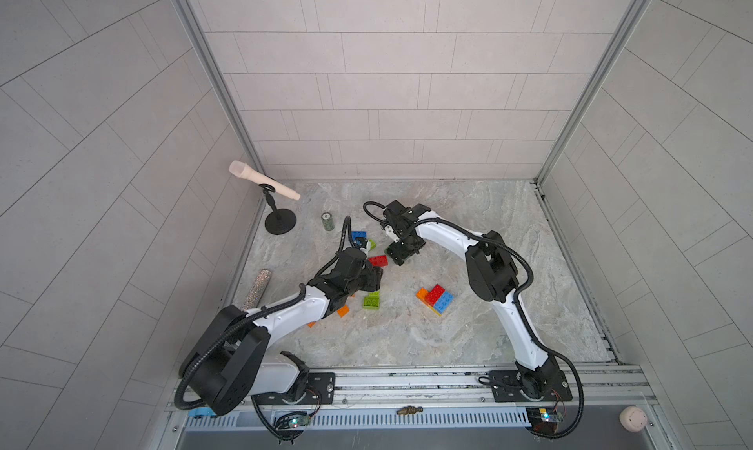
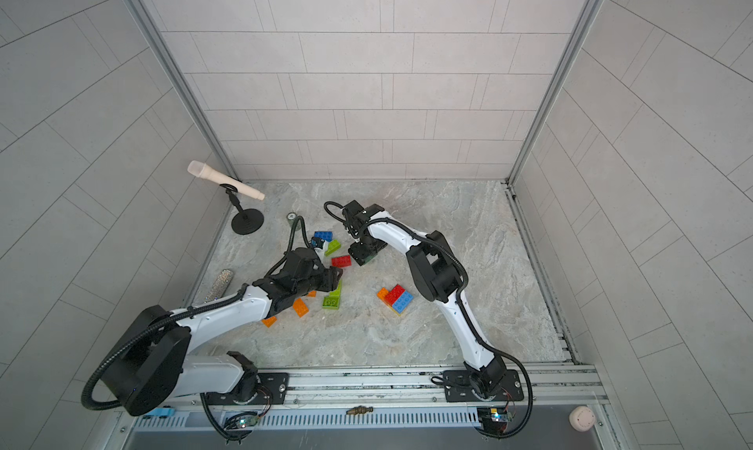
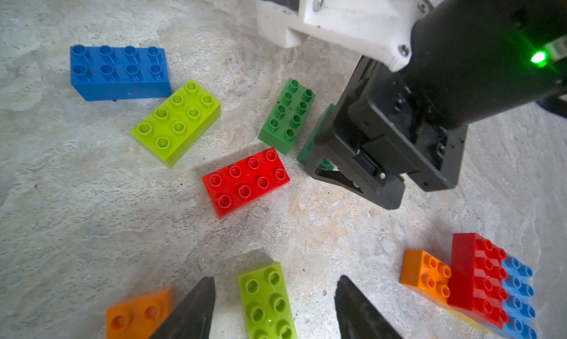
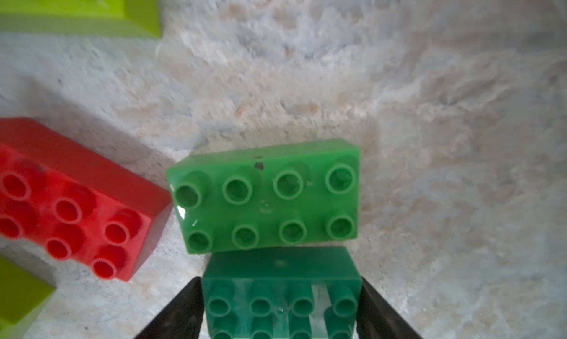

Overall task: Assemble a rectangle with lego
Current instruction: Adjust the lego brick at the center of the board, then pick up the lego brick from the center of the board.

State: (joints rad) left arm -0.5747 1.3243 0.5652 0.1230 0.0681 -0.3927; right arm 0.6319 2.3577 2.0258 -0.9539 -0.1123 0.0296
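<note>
l jaws open, r jaws at dk green brick [image 4: 282, 291] ends, grip unclear

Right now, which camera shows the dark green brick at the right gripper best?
The right wrist view: the dark green brick sits close up, studs showing, flanked by the right gripper. The left wrist view shows only one edge beside that gripper; in both top views the gripper mostly hides it.
</note>
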